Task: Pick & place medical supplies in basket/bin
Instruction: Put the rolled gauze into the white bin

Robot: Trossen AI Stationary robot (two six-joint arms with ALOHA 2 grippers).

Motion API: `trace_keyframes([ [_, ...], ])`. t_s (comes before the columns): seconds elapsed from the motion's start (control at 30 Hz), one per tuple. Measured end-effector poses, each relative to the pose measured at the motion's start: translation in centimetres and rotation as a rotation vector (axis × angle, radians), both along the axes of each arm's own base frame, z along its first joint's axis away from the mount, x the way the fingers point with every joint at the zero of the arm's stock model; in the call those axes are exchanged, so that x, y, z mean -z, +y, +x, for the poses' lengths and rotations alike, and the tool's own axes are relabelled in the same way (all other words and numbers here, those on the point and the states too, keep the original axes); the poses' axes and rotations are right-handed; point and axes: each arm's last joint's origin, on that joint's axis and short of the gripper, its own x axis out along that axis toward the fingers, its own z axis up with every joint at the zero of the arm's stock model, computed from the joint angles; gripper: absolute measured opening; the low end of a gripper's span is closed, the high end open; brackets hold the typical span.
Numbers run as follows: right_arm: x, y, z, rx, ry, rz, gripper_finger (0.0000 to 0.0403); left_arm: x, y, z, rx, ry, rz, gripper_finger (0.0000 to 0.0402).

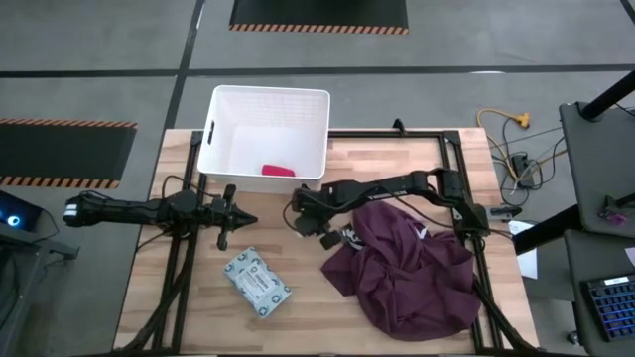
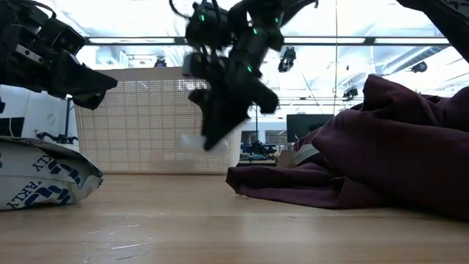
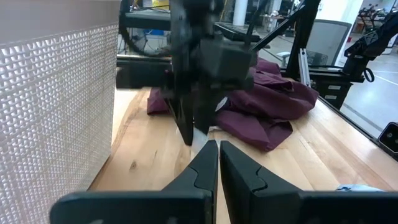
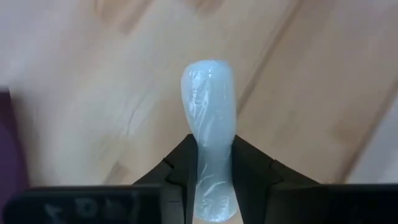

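Observation:
The white perforated bin [image 1: 223, 149] stands at the table's far edge, and the short red-pink tube [image 1: 278, 171] lies on its floor. The flat grey-green patterned packet [image 1: 256, 283] [image 2: 40, 176] lies flat on the near left of the table. My right gripper [image 1: 301, 226] [image 4: 211, 163] hangs just in front of the bin, shut on the small white roll [image 4: 208, 93] [image 2: 196, 143]. My left gripper [image 1: 246, 220] [image 3: 219, 149] is shut on nothing, level above the table to the left of the right gripper. The tiny white bottle is out of view. My right gripper pinches the small white roll at its middle [image 4: 210, 152] between the two fingers [image 4: 180, 163], and the wrapped wall is dented in to a waist there. The fingers slant down from above. The roll is lifted clear of the table, one end sticking out past the fingertips.
The large maroon cloth [image 1: 407, 268] [image 2: 366, 147] lies heaped on the right half of the table, close beside the right gripper. Bare wood shows between the bin, the packet and the cloth. Black frame rails [image 1: 397, 134] run along the table's edges.

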Motion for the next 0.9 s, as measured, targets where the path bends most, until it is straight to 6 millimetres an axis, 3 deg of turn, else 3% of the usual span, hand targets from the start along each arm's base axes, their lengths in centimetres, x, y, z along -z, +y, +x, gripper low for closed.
trace_keyframes([
  [0.33, -9.0, 0.0, 2.5, -0.051, -0.272, -0.037, 0.0079, 0.0, 0.0, 0.0, 0.000, 0.001, 0.000, 0.0000],
  [0.6, -15.4, -0.9, 2.8, -0.054, -0.472, -0.149, 0.0073, 0.0, 0.0, 0.0, 0.000, 0.000, 0.000, 0.0000],
  [0.73, -17.2, -1.5, 2.7, -0.014, -0.511, -0.303, 0.0078, 0.0, 0.0, 0.0, 0.000, 0.000, 0.000, 0.0000],
  [0.9, -17.3, -3.9, 2.4, 0.178, -0.474, -0.450, 0.0075, 0.0, 0.0, 0.0, 0.000, 0.000, 0.000, 0.0000],
])
